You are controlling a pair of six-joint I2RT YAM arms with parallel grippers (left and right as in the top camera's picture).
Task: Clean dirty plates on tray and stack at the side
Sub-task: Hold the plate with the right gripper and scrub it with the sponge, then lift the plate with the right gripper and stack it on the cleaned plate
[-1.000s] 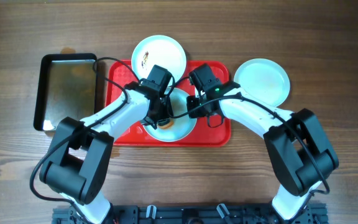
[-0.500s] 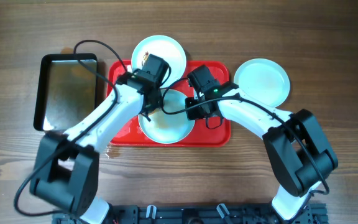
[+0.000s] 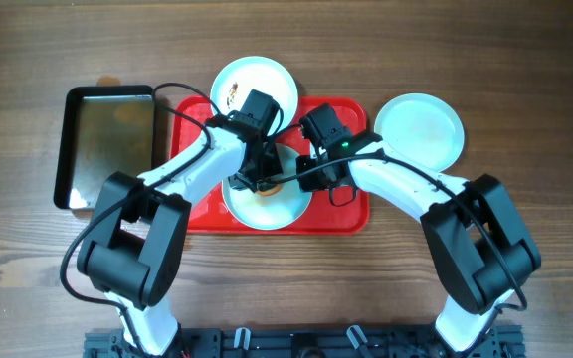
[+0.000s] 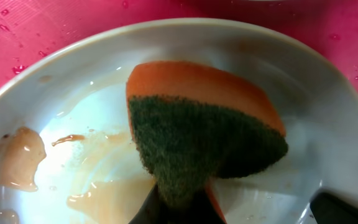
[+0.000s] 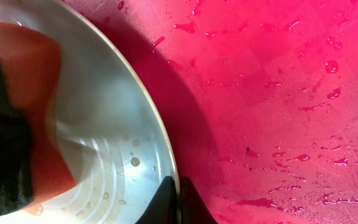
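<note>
A round white shallow plate (image 3: 267, 209), smeared with brown-orange sauce, is set in the middle of the large red plastic tray (image 3: 344, 214). An orange sponge with a green scouring face (image 4: 197, 124) is pressed onto it, clamped in the left fingers (image 4: 176, 213). The plate's right rim is pinched by the clenched right fingers (image 5: 168, 205). A second smeared white plate (image 3: 254, 85) is laid across the tray's far edge. A third white plate (image 3: 418, 129) is placed on the wooden desk (image 3: 525, 60) just right of the tray. A dark metal pan (image 3: 107, 144) is seen left of the tray.
</note>
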